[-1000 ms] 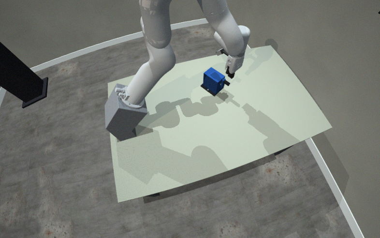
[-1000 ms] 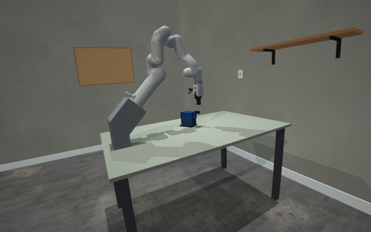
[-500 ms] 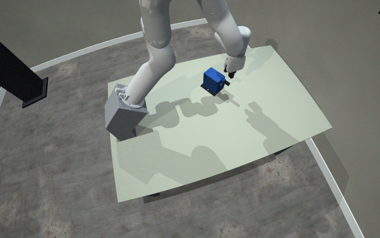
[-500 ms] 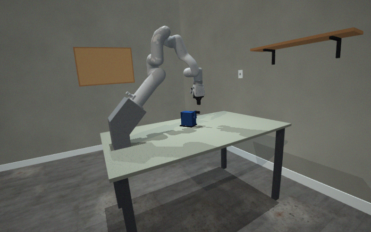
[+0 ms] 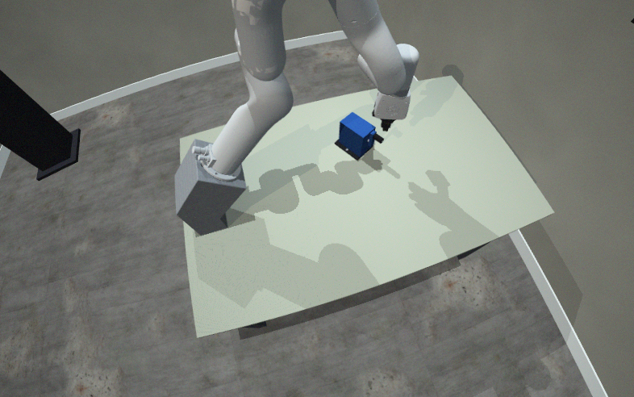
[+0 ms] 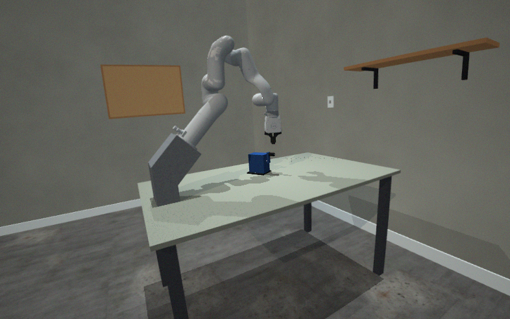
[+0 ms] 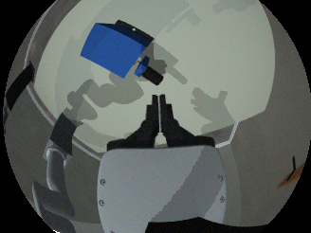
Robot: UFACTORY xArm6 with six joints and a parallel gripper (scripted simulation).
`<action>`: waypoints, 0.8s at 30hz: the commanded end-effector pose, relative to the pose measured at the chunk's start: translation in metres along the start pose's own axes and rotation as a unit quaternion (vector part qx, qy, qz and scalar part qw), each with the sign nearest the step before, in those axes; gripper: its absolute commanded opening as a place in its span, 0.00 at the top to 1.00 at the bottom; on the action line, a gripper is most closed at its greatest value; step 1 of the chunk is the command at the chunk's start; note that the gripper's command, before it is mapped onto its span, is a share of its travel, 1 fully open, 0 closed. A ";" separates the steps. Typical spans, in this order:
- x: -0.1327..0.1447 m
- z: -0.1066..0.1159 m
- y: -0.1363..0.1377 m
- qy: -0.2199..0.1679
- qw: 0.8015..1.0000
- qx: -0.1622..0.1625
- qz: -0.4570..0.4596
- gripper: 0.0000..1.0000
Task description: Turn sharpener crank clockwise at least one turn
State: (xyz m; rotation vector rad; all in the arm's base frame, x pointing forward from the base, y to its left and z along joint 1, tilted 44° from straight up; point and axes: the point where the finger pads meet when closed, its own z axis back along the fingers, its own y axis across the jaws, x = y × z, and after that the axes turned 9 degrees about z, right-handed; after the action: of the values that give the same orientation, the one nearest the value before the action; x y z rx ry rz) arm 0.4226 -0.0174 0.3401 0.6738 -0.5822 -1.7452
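Observation:
The blue pencil sharpener (image 5: 356,134) stands on a black base on the pale green table, also in the exterior view (image 6: 259,163) and the wrist view (image 7: 116,50). Its dark crank knob (image 5: 378,138) sticks out sideways from the top of the crank end, and shows in the exterior view (image 6: 270,153) and the wrist view (image 7: 152,74). My gripper (image 5: 386,124) hangs above and a little beyond the knob, pointing down, apart from it. Its fingers are shut together on nothing in the wrist view (image 7: 159,101) and in the exterior view (image 6: 273,140).
The arm's grey base block (image 5: 206,187) stands at the table's left edge. A wooden shelf (image 6: 421,56) and an orange board (image 6: 143,90) hang on the walls, far from the table.

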 end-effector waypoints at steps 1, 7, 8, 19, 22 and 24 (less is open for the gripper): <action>0.000 0.001 0.001 -0.011 0.996 0.005 -0.083 1.00; 0.000 0.001 0.001 -0.010 0.986 0.006 -0.166 1.00; 0.000 0.001 0.001 -0.010 0.984 0.006 -0.179 1.00; 0.001 0.001 0.002 -0.009 0.946 0.007 -0.323 1.00; 0.001 0.001 0.002 -0.009 0.932 0.007 -0.363 1.00; 0.001 0.001 0.002 -0.009 0.921 0.008 -0.389 1.00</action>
State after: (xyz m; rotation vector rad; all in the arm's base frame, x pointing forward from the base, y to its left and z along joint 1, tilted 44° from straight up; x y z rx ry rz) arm 0.4225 -0.0183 0.3401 0.9358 -0.3743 -2.3520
